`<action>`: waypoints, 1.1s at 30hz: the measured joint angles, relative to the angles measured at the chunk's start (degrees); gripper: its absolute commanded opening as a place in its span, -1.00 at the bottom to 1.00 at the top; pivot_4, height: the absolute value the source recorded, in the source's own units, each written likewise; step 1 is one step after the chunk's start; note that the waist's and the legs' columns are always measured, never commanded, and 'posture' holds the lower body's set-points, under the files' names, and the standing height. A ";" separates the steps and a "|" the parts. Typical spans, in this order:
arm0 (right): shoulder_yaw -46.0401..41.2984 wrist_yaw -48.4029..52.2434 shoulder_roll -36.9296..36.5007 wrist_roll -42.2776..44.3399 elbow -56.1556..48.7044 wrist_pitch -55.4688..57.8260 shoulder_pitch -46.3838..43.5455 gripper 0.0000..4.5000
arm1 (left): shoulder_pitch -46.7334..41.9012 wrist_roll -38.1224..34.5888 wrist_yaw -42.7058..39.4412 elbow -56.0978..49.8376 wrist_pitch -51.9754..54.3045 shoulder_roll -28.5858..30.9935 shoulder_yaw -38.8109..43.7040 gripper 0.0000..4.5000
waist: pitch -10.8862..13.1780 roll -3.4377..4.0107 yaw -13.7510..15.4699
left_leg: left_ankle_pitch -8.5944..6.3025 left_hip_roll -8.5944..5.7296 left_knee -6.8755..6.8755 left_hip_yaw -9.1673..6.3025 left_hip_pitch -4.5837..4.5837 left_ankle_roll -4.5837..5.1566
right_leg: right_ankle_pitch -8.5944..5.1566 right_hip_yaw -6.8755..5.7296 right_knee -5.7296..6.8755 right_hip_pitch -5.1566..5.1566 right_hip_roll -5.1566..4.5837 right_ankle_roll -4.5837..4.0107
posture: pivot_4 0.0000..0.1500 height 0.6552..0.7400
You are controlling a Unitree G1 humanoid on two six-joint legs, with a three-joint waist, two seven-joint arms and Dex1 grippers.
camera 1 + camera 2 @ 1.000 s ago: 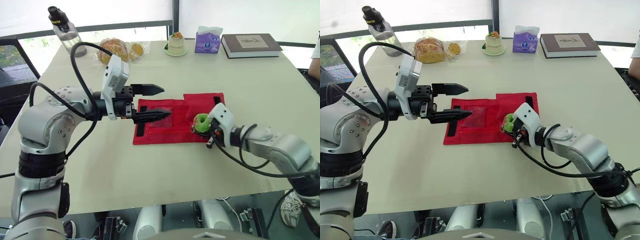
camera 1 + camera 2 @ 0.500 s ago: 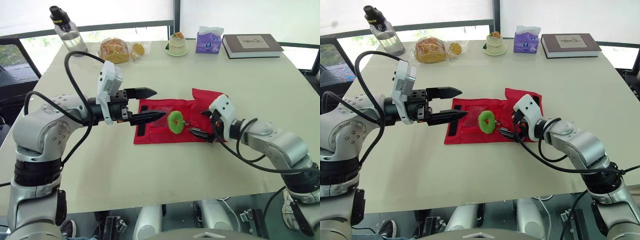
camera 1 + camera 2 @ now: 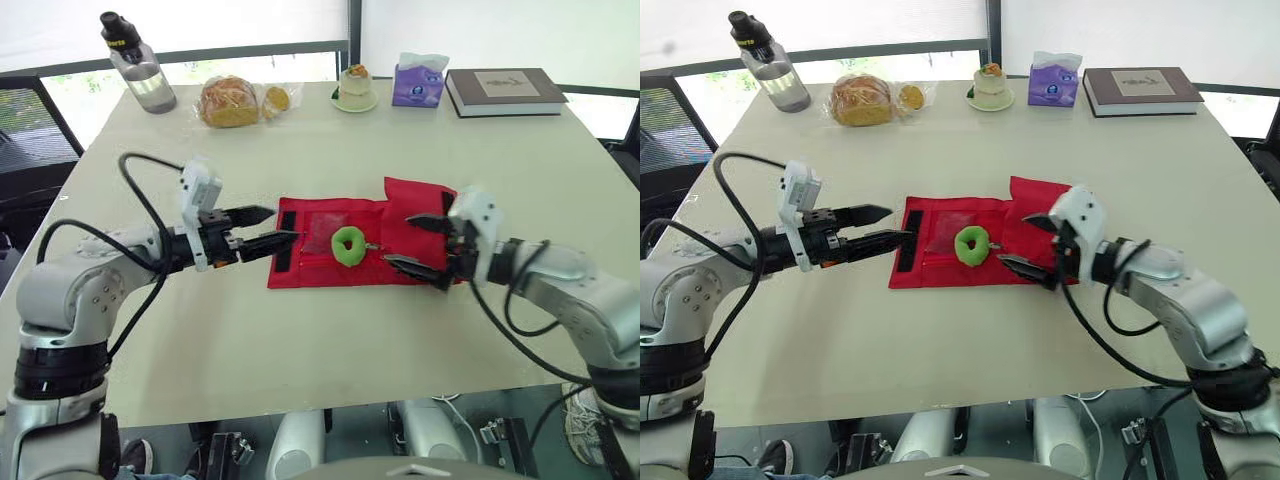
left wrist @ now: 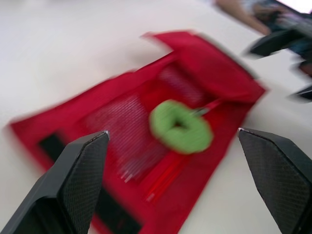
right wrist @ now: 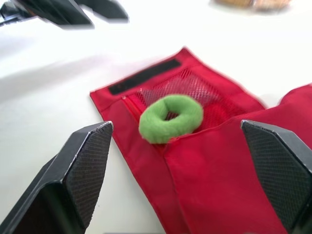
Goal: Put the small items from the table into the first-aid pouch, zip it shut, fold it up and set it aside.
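Note:
The red first-aid pouch (image 3: 310, 262) lies unfolded flat mid-table, its right flap a little rumpled. A green ring (image 3: 349, 245) rests on its mesh panel beside the zip line; the wrist views show the ring (image 5: 170, 118) lying free, touched by nothing. My right gripper (image 3: 398, 240) is open just right of the ring, over the pouch's right half, with nothing between its fingers. Open and also holding nothing, my left gripper (image 3: 286, 224) hovers at the pouch's left edge, pointing along it towards the ring (image 4: 180, 126).
Along the far edge stand a water bottle (image 3: 135, 60), bagged bread (image 3: 232, 100), a small cake on a plate (image 3: 353, 87), a purple tissue box (image 3: 417, 80) and a book (image 3: 505, 90). Bare tabletop (image 3: 300, 340) lies in front of the pouch.
My right gripper opened and let go of the green ring, which now lies on the mesh, then rose. My left gripper pulled back left and lower.

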 measured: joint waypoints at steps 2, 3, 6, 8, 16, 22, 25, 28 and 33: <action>-1.82 1.55 -1.19 0.84 -0.38 -0.80 0.97 0.99 | 0.68 -0.17 2.72 0.20 1.87 -1.67 0.91 1.00 | 0.00 0.00 0.13 | 0.00 -0.01 0.00 0.01 0.02 0.00 | 0.00 -0.01 0.01 0.01 -0.03 0.00 | 1.00 1.00; -3.57 3.31 -2.80 2.03 -0.70 -1.10 1.91 0.99 | 1.62 -0.11 5.53 0.66 3.53 -3.47 1.57 1.00 | 0.00 0.00 0.18 | 0.00 -0.01 0.00 0.01 0.01 0.00 | 0.00 0.00 0.01 0.01 -0.03 0.00 | 1.00 1.00; -7.05 5.62 -5.05 3.88 -0.92 -1.22 2.45 0.99 | 3.80 -0.05 9.02 1.97 6.33 -5.83 1.72 1.00 | -0.01 -0.03 0.10 | 0.00 -0.01 0.00 0.01 0.02 0.00 | 0.01 0.00 0.02 0.01 -0.03 -0.02 | 1.00 1.00; -9.28 7.37 -6.60 6.12 -1.17 -1.18 2.27 0.99 | 3.95 -0.66 11.13 2.60 8.80 -7.72 2.69 1.00 | -0.02 -0.05 0.12 | 0.00 0.00 0.00 -0.04 0.02 0.00 | 0.01 -0.05 0.03 0.01 -0.01 -0.02 | 1.00 1.00; -11.46 8.58 -8.74 13.58 -2.89 0.72 -0.86 0.99 | 0.88 -6.15 15.60 4.92 18.93 -12.06 8.57 1.00 | -0.05 -0.07 0.29 | 0.00 -0.04 0.01 -0.02 0.05 0.00 | 0.01 -0.05 0.03 0.05 -0.05 -0.02 | 1.00 1.00; -11.44 8.19 -8.87 15.35 -3.30 0.93 -1.04 1.00 | -0.88 -9.70 18.01 6.97 26.16 -17.05 12.52 0.49 | -0.08 -0.07 0.65 | 0.00 -0.08 0.10 -0.02 0.03 0.00 | 0.01 -0.04 0.03 0.08 -0.09 -0.01 | 1.00 1.00; -11.44 8.18 -8.90 15.73 -3.37 0.93 -1.04 1.00 | -1.87 -10.88 19.48 8.63 29.63 -19.53 13.86 0.11 | -0.07 -0.07 1.04 | 0.00 -0.08 0.16 -0.04 0.00 -0.01 | 0.02 -0.06 0.04 0.08 -0.09 -0.01 | 1.00 1.00; -11.43 8.13 -8.91 15.91 -3.46 0.93 -1.04 1.00 | -2.42 -11.39 20.24 9.40 31.43 -20.16 15.36 -0.17 | -0.07 -0.07 1.19 | 0.00 -0.08 0.16 -0.05 0.00 -0.01 | 0.02 -0.07 0.04 0.08 -0.09 -0.01 | 1.00 1.00; -9.59 8.22 -8.90 14.82 -4.35 0.17 -1.30 1.00 | -1.18 -11.53 19.01 9.54 31.11 -19.24 17.80 -0.98 | -0.07 -0.07 1.17 | 0.00 -0.06 0.16 -0.03 0.02 -0.01 | 0.02 -0.06 0.04 0.07 -0.09 -0.01 | 1.00 1.00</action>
